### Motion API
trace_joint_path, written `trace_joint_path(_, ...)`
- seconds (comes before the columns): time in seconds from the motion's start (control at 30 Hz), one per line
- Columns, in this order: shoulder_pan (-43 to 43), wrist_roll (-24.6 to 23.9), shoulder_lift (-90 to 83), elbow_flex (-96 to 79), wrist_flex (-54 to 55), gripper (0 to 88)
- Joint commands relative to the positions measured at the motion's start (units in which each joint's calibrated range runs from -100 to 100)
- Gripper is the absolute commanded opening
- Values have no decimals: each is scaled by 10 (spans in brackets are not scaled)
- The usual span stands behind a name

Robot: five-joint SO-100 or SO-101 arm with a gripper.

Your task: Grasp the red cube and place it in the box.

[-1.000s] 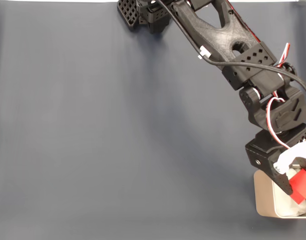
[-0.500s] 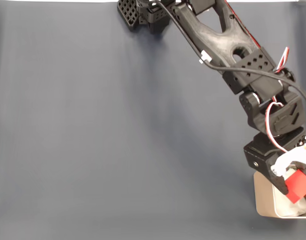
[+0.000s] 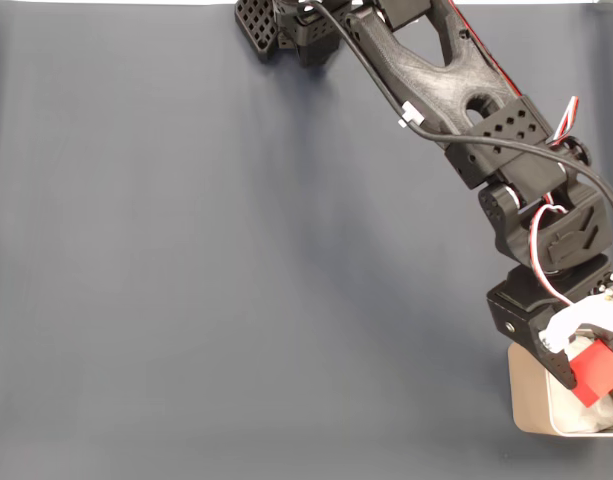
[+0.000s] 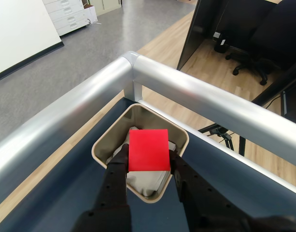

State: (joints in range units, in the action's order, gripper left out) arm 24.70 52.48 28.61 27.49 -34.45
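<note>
Overhead, bare dark mat stretches left of the arm.
Gripper clamps the red cube over the box by the corner rail.

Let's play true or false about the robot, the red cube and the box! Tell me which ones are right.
1. The gripper holds the cube between its jaws. True.
2. The cube lies on the padding, let go. False: it is gripped above the box.
3. The box sits in the table's corner by the metal rails. True.
4. The box is upside down. False: it opens upward, with white padding inside.
5. The cube is blue. False: it is red.
</note>
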Motion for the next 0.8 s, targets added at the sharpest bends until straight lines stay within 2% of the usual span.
trace_joint_path(0.0,7,-6,-7,37,-2,137)
trace_joint_path(0.4,10,-7,-8,34,-2,142)
trace_joint_path(0.53,11,-5,-7,31,-3,256)
trace_joint_path(0.77,11,8,-8,25,-20,347)
